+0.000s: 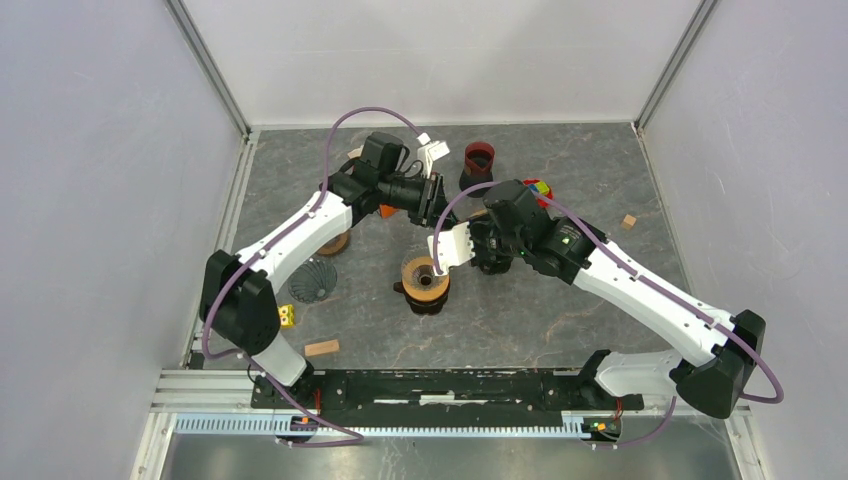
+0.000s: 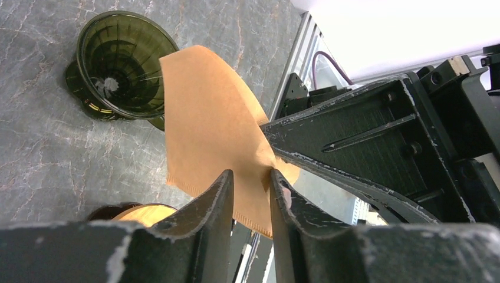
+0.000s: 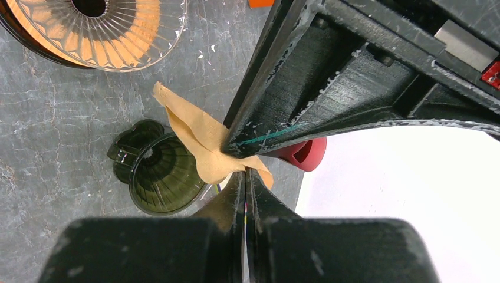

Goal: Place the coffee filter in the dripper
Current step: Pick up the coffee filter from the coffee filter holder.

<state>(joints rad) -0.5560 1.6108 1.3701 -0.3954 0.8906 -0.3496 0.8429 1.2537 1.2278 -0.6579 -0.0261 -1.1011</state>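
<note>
A brown paper coffee filter [image 2: 209,127] hangs in the air between my two grippers, above the table. My right gripper [image 3: 245,172] is shut on one corner of the filter [image 3: 200,138]. My left gripper [image 2: 252,177] has its fingers a narrow gap apart with the filter's lower edge between them. In the top view the left gripper [image 1: 436,205] and the right gripper [image 1: 447,237] meet at mid-table, and the filter is hidden there. A dark green dripper [image 1: 313,280] stands empty on the table; it also shows in the left wrist view [image 2: 121,65] and the right wrist view [image 3: 159,180].
A clear ribbed dripper on an orange base [image 1: 425,281] stands just below the grippers. A dark red cup [image 1: 478,160] is at the back, with a coloured cube [image 1: 540,187] beside it. A yellow block [image 1: 286,316], a wooden block [image 1: 321,348] and a small cube [image 1: 628,221] lie around.
</note>
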